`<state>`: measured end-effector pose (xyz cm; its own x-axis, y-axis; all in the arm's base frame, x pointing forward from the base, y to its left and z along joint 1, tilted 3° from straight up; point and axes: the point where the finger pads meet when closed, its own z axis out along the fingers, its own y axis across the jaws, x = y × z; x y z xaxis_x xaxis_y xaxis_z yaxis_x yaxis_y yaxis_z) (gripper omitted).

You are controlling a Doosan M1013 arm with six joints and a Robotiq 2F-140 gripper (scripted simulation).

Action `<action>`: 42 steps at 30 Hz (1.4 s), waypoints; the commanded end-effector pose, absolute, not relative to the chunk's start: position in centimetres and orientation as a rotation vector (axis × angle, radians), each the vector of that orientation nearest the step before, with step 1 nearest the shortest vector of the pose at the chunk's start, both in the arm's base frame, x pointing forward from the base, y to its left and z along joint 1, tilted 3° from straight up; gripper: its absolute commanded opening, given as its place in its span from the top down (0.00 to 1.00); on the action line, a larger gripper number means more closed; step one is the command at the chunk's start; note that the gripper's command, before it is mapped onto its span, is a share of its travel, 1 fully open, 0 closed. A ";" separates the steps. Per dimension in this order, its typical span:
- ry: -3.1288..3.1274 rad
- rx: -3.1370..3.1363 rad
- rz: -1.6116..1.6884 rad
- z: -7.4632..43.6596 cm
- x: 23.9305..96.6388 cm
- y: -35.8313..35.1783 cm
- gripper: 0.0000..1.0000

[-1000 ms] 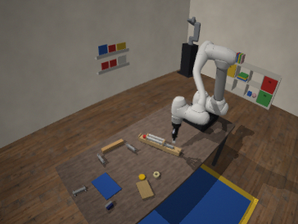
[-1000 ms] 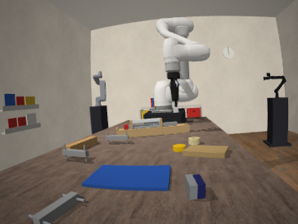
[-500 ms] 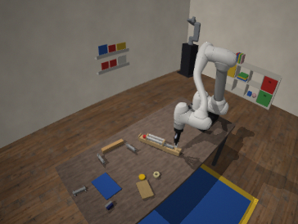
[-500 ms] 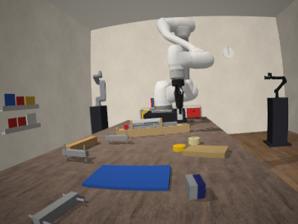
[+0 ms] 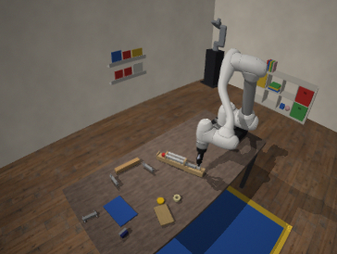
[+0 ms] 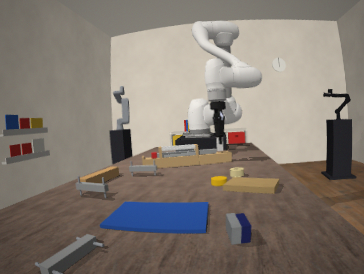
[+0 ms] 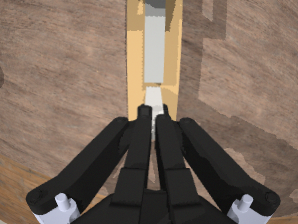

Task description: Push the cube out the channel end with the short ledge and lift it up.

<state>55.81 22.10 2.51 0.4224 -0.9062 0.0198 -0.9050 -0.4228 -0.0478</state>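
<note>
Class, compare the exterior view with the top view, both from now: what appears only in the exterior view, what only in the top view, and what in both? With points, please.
Only the exterior view shows the round wall clock (image 6: pixel 279 64) and the black robot arm on a pedestal at the right (image 6: pixel 339 150).

Only the top view shows the yellow-edged blue floor mat (image 5: pixel 250 227) and the green storage bin (image 5: pixel 299 111).

Both show the red cube (image 5: pixel 163 155) (image 6: pixel 154 155) at the wooden channel (image 5: pixel 185 170) (image 6: pixel 175 161), the gripper (image 5: pixel 199 165) (image 6: pixel 220 149) and a flat blue panel (image 5: pixel 120 210) (image 6: pixel 156 217).

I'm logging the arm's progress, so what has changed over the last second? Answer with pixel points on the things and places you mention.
The gripper (image 5: pixel 199 164) (image 6: pixel 219 136) (image 7: pixel 153 97) has come down to the wooden channel (image 5: pixel 185 169) (image 6: pixel 175 162) (image 7: pixel 135 65), near the end closer to the robot's base. The channel and red cube (image 5: pixel 163 155) (image 6: pixel 154 155) show no visible shift.
</note>
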 end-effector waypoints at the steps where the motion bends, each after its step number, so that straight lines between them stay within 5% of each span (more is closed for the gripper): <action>1: 1.671 -2.624 -0.066 2.2 55.8 22.1 1.00; 36: 1.671 -2.624 -0.066 2.4 56.8 19.9 1.00; 42: 1.671 -2.624 -0.066 8.1 56.5 19.9 1.00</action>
<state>56.69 19.92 5.39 0.4223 -0.9062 0.0199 -0.9049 -0.4228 -0.0487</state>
